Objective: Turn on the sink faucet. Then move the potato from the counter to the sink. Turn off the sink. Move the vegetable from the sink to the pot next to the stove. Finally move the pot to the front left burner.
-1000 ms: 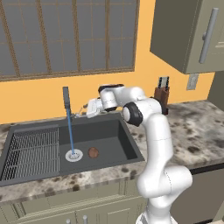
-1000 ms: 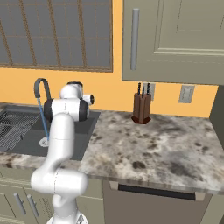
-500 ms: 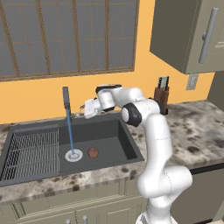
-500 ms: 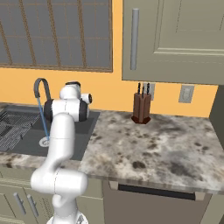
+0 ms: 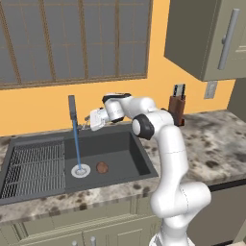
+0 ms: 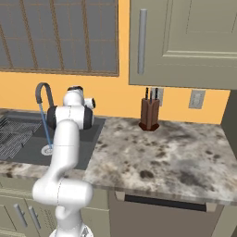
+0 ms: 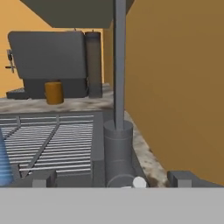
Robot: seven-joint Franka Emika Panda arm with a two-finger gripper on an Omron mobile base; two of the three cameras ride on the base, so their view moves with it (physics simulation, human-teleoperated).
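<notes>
Left base view is showing me one sink [image 5: 120,144], one faucet [image 5: 73,115] running a stream onto the drain, and one potato [image 5: 102,167] sitting in the basin just beside that drain. I am holding my gripper [image 5: 86,122], jaws spread wide, beside the faucet's base at the sink's back rim.

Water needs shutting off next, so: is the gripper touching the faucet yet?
Cannot tell. In the hand view the faucet base stands right between the open fingertips; the left base view puts the gripper beside it, with no gap or contact plain.
</notes>
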